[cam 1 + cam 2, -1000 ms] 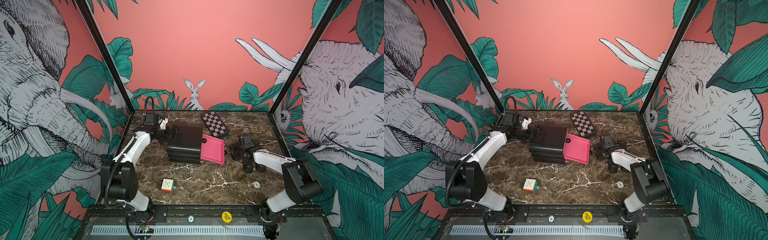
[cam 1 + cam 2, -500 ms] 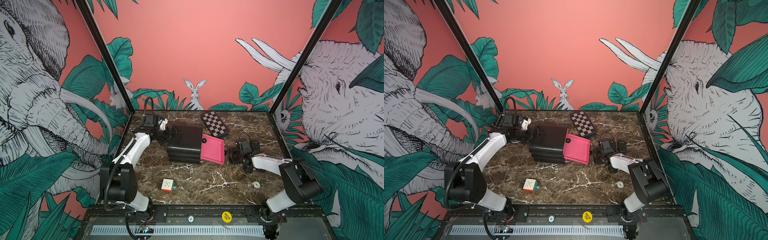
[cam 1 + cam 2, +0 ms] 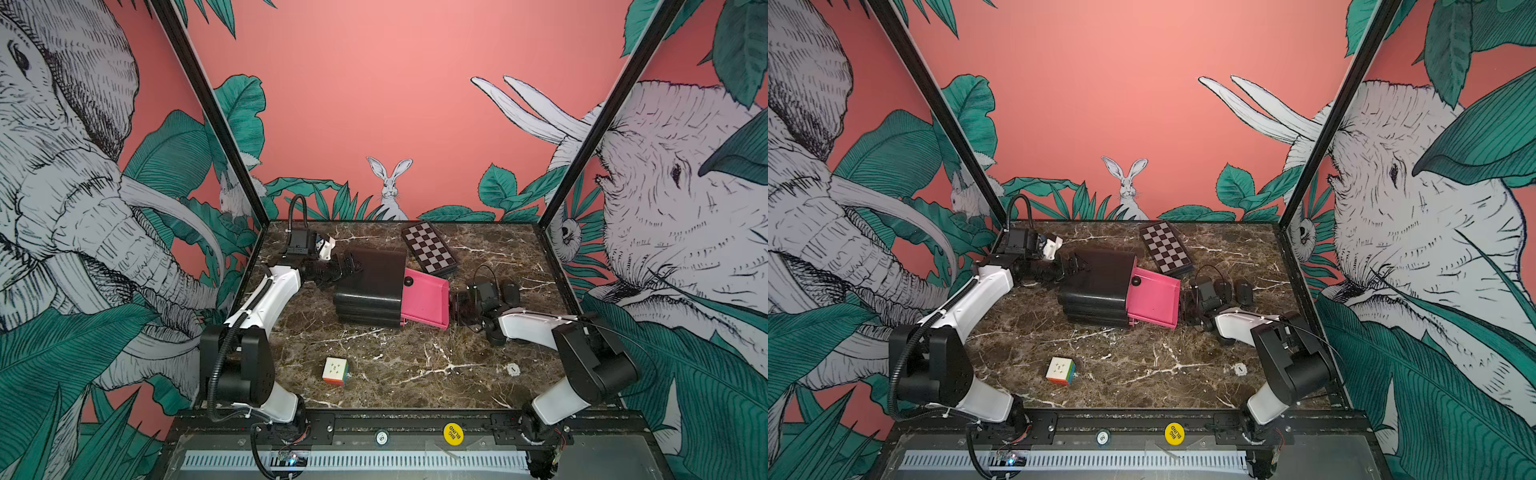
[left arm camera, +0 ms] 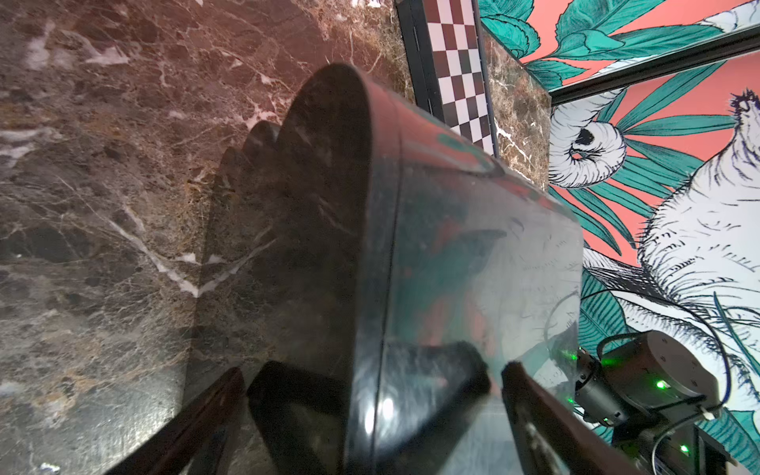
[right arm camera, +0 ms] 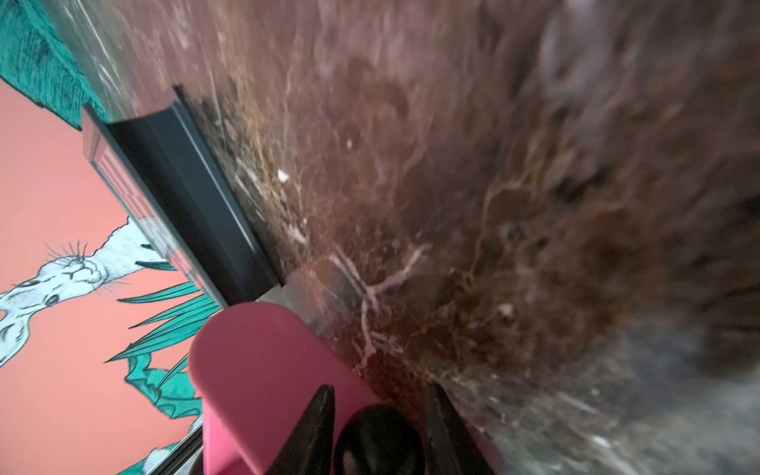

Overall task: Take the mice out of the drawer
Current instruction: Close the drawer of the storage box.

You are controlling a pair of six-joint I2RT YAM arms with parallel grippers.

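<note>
One black mouse (image 3: 1243, 291) lies on the marble table (image 3: 1142, 361), long axis front-to-back, just beyond the right gripper (image 5: 378, 388), whose fingers (image 5: 316, 432) closely flank a glossy black rounded thing (image 5: 378, 440) at the pink drawer (image 3: 424, 299) front; grip unclear.

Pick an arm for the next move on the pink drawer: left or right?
Right, likely. The right end effector is at the front of the pink drawer, its fingers flanking a black rounded piece. The left end effector sits at the back of the black cabinet, away from the drawer's opening.
</note>
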